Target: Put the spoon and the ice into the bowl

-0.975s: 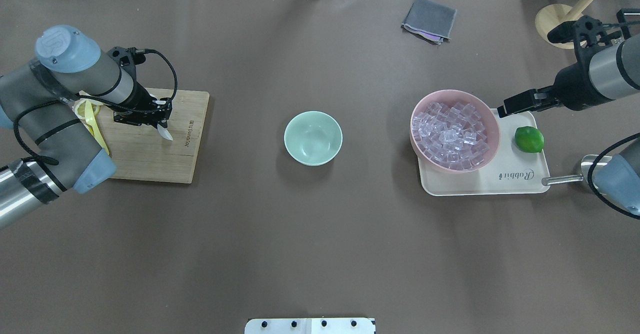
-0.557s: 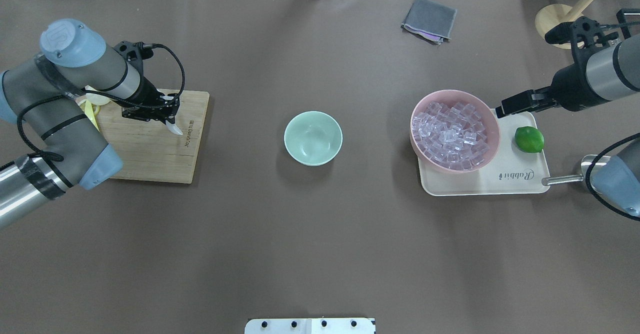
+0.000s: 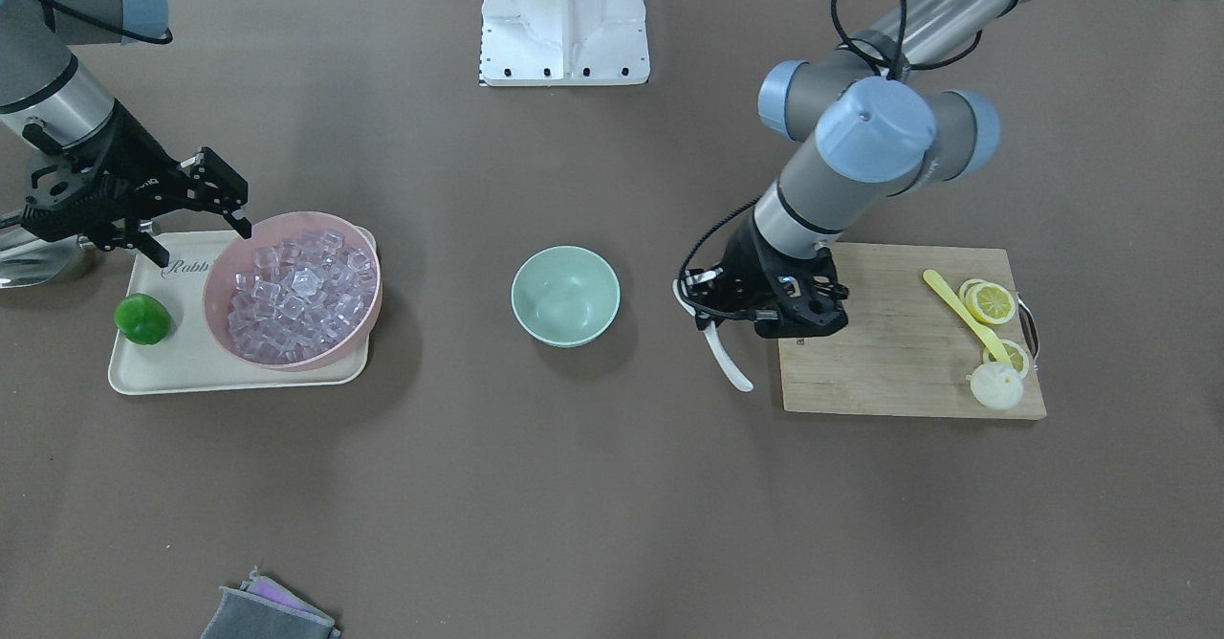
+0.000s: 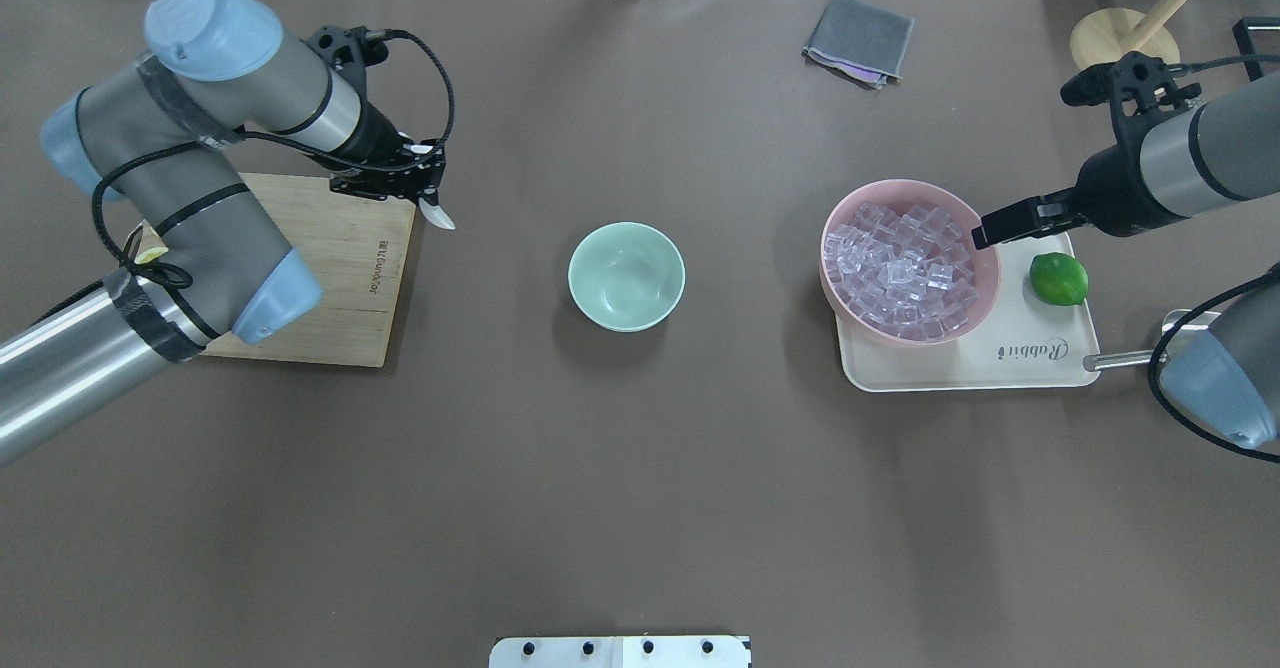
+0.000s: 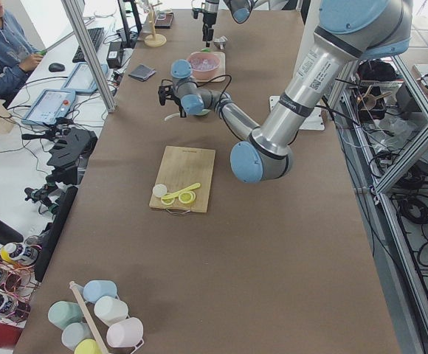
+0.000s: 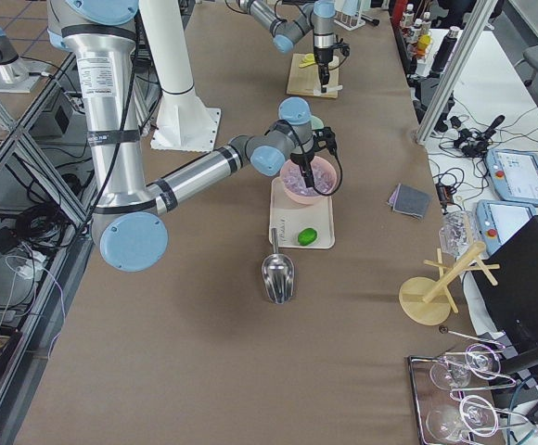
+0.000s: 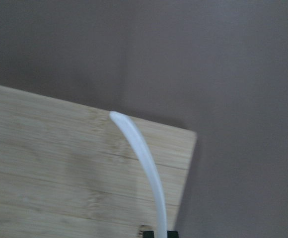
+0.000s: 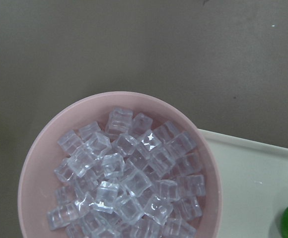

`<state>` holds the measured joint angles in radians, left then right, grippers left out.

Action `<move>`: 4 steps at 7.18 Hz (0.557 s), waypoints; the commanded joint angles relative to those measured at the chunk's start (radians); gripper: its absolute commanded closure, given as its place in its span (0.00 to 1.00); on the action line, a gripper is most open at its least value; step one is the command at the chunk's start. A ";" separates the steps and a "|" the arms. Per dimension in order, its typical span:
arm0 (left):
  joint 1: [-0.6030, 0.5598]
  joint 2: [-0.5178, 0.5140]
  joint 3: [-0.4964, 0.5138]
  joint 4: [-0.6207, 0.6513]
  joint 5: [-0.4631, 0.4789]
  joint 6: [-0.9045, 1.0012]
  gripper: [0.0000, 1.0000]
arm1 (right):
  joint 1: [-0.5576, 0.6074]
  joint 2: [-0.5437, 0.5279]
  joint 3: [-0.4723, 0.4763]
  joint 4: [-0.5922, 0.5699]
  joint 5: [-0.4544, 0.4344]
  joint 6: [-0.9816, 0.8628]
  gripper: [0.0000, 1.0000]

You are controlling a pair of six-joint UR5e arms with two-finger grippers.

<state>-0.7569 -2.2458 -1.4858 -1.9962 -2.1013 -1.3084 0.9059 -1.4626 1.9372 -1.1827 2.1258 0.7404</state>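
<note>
My left gripper (image 4: pixel 418 191) is shut on the white spoon (image 4: pixel 438 214) and holds it above the far right corner of the cutting board (image 4: pixel 310 288), left of the mint-green bowl (image 4: pixel 626 276). In the front view the spoon (image 3: pixel 727 357) hangs down from the gripper (image 3: pixel 755 312) at the board's edge. The left wrist view shows the spoon's handle (image 7: pixel 144 158) over the board's corner. The bowl (image 3: pixel 565 295) holds nothing. Ice cubes (image 8: pixel 129 183) fill the pink bowl (image 4: pixel 975 278). My right gripper (image 4: pixel 990 231) is open and empty above the pink bowl's right rim.
The pink bowl stands on a cream tray (image 4: pixel 1000 363) with a lime (image 4: pixel 1058 278). A metal scoop (image 4: pixel 1150 348) lies right of the tray. Lemon slices (image 3: pixel 990 302) and a yellow utensil (image 3: pixel 956 306) lie on the board. A grey cloth (image 4: pixel 858 38) and a wooden stand (image 4: pixel 1120 38) are at the back.
My left gripper has carried the spoon right and away from me, from over the board's middle to past its far right corner. My right gripper has stayed at the pink bowl's rim.
</note>
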 commanded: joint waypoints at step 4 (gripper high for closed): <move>0.163 -0.103 0.042 -0.059 0.194 -0.074 0.15 | -0.102 0.037 -0.024 -0.005 -0.066 0.001 0.03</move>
<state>-0.6123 -2.3448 -1.4612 -2.0157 -1.9502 -1.3816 0.8171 -1.4291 1.9197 -1.1868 2.0701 0.7409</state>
